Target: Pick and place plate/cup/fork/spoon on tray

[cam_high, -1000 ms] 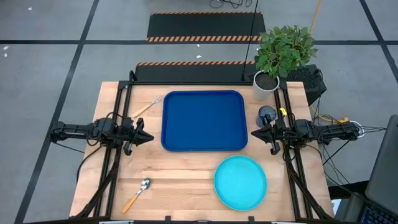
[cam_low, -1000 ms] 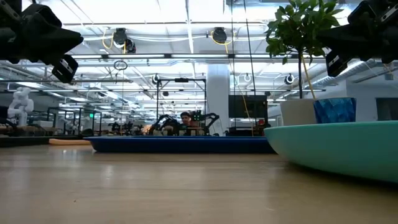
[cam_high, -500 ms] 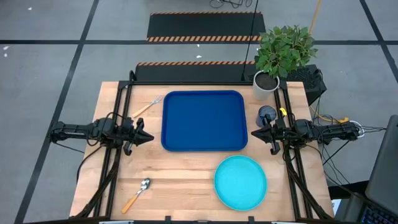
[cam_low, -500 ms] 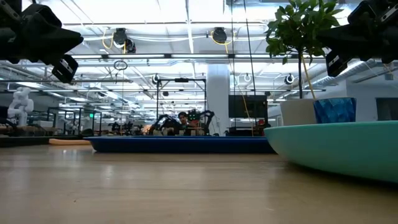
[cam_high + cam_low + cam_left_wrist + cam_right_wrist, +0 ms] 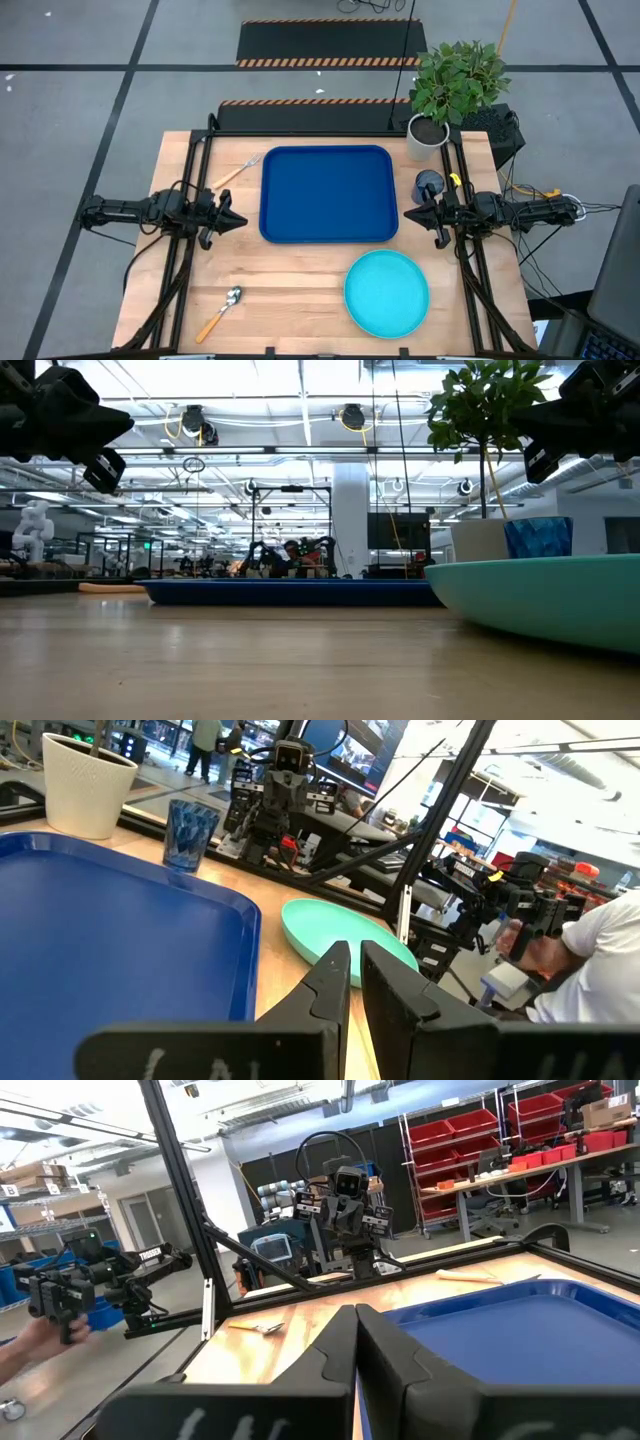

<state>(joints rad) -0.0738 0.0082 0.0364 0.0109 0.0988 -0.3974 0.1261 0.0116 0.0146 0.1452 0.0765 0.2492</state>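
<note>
Wooden worktop [image 5: 300,290] carries an empty tray [image 5: 328,194]; the plate [image 5: 386,292] lies near its front right corner. Both grippers, left [image 5: 240,220] and right [image 5: 406,215], hover with fingers pressed together. Spread them, then pinch the plate's rim.

Robotics lab: rows of robot rigs [image 5: 290,555], red storage bins [image 5: 480,1140], ceiling striplights [image 5: 250,380].

On the table, no change observed. In the low view, the person [image 5: 291,550] far behind the tray [image 5: 290,592] has shifted slightly leftward, with dark equipment [image 5: 318,548] beside them now further left along the tray's far rim.
</note>
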